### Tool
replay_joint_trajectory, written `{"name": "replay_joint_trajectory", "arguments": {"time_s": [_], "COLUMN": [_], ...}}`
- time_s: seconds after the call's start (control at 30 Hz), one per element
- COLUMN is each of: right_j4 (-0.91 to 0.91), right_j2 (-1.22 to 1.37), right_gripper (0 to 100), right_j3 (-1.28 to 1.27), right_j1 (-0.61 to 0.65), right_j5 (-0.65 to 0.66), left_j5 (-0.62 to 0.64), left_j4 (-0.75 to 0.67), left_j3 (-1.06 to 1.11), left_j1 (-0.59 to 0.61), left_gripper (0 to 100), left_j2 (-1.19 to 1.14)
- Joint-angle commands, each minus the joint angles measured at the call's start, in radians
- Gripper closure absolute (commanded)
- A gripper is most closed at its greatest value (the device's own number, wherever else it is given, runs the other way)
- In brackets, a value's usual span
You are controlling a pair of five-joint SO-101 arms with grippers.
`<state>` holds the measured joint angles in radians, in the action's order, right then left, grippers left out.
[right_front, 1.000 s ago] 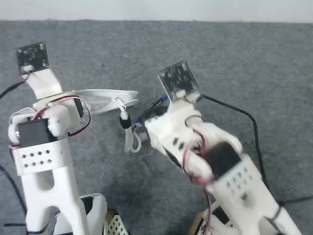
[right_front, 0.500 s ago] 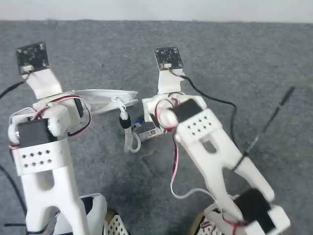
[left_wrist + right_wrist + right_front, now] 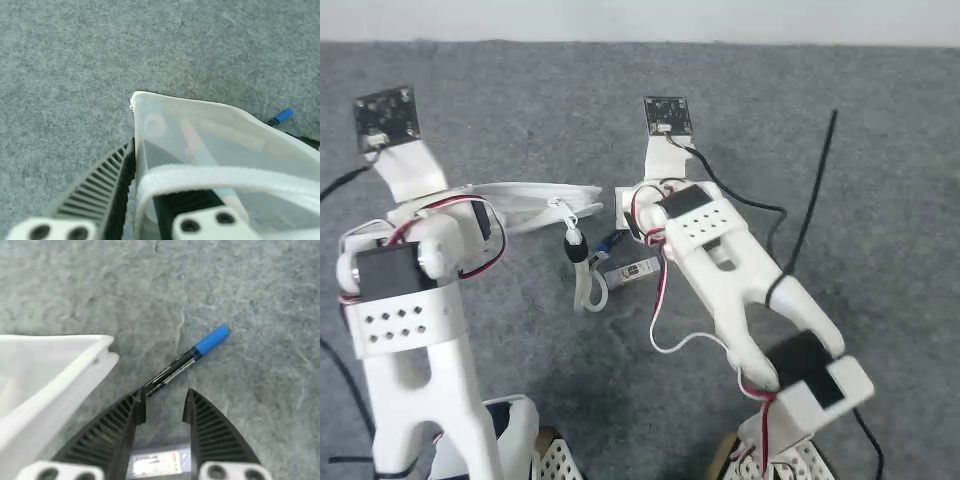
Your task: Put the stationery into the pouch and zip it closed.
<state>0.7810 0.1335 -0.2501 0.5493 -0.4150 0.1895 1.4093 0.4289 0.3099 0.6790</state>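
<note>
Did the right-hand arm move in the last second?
Yes. The right arm swung its wrist up the table and slightly toward the pouch, which stayed put.

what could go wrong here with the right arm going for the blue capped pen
1. The pen lies slanted, with only its dark end near one finger of the open right gripper. Closing now might pinch just that end or flick the pen away.
2. The pouch, clamped in the left gripper, sits close beside the right gripper. A sideways correction could bump its corner and shift it in the grip.
</note>
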Motion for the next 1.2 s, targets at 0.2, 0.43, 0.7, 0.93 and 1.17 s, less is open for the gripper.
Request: {"name": "replay_joint_trajectory", "arguments": {"time_s": [0.2,0.43,0.7,0.93,1.17], "right_j4": [-0.008,0.173,0.344,0.481,0.535], "right_j2": [0.183,0.352,0.578,0.713,0.745], "right_gripper": [87.9,87.6,87.9,94.7,99.3], "right_j3": [0.23,0.456,0.738,0.921,0.962], "right_j1": [-0.044,-0.044,-0.065,-0.065,-0.068], "right_j5": [-0.012,-0.051,-0.061,-0.061,-0.057], "left_j5": [0.015,0.015,0.015,0.015,0.015], "left_j4": [-0.041,-0.041,-0.041,-0.04,-0.04], "left_j3": [-0.022,-0.022,-0.022,-0.021,-0.021], "left_j1": [0.008,0.008,0.008,0.008,0.008], "left_gripper": [99,99,99,99,99], "left_j2": [0.003,0.003,0.003,0.003,0.003]}}
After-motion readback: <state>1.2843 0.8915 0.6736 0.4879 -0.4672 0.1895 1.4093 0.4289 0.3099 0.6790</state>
